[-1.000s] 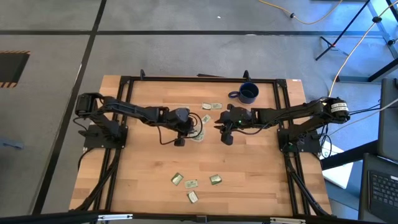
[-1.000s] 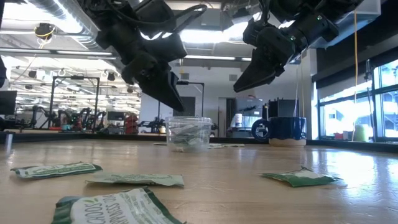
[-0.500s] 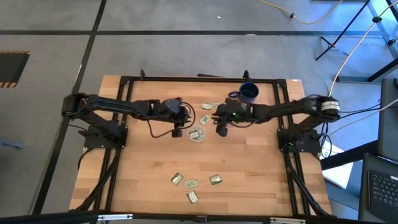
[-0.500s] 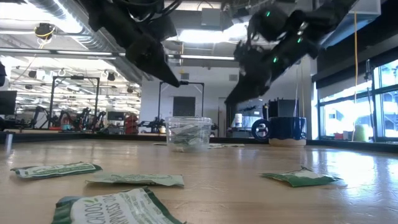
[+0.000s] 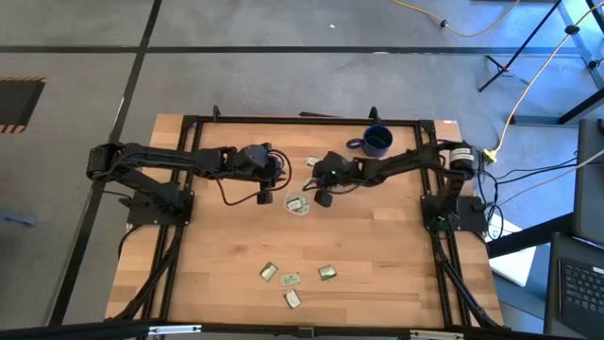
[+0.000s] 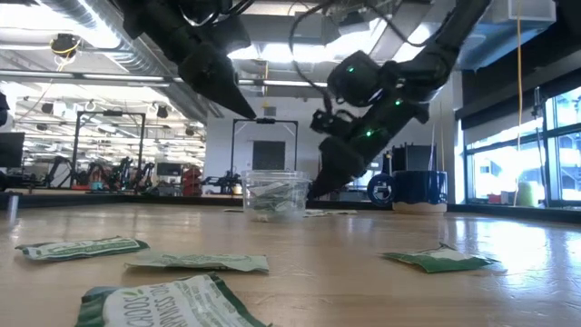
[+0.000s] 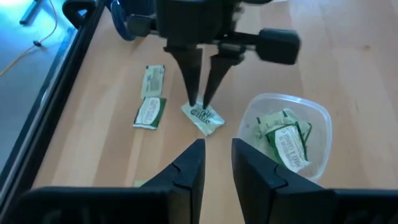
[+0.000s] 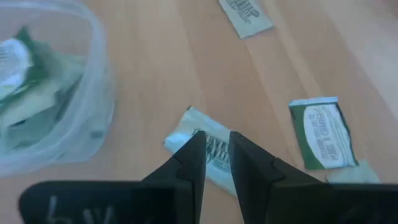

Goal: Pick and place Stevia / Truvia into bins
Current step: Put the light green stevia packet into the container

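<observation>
While the left gripper (image 5: 280,177) hangs empty, fingers slightly parted, the right gripper (image 7: 199,102) straddles a sachet (image 7: 203,117) at frame centre, jaws narrowly apart, just beside the cup (image 7: 317,115) holding sachets.

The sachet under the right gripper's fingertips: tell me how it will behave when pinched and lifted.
The sachet lies flat and thin on the table, so the right gripper, fingers a little apart, may need to scrape an edge. Its crumpled paper suggests it is light and floppy and will probably bend. It sits beside the clear cup, so a slip could nudge that.
</observation>
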Controlling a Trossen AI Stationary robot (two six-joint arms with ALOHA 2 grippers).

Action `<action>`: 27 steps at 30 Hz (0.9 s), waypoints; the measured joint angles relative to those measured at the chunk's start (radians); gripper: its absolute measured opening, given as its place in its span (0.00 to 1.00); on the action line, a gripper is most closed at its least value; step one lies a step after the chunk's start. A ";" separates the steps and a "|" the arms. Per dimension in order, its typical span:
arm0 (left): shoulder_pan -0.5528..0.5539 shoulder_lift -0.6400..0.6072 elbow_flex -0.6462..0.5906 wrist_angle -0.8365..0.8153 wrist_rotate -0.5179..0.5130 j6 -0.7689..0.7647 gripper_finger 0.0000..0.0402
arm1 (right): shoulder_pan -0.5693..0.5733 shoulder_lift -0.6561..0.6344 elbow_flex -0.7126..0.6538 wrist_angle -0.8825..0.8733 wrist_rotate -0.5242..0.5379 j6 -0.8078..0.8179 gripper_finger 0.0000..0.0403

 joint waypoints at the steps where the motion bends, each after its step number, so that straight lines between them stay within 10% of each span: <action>1: 0.000 0.000 0.000 -0.006 0.000 0.000 0.19 | -0.003 0.012 0.010 -0.015 0.000 0.003 0.19; 27: 0.000 0.000 0.000 -0.057 0.000 -0.028 0.19 | -0.022 0.038 0.036 -0.126 -0.031 0.019 0.02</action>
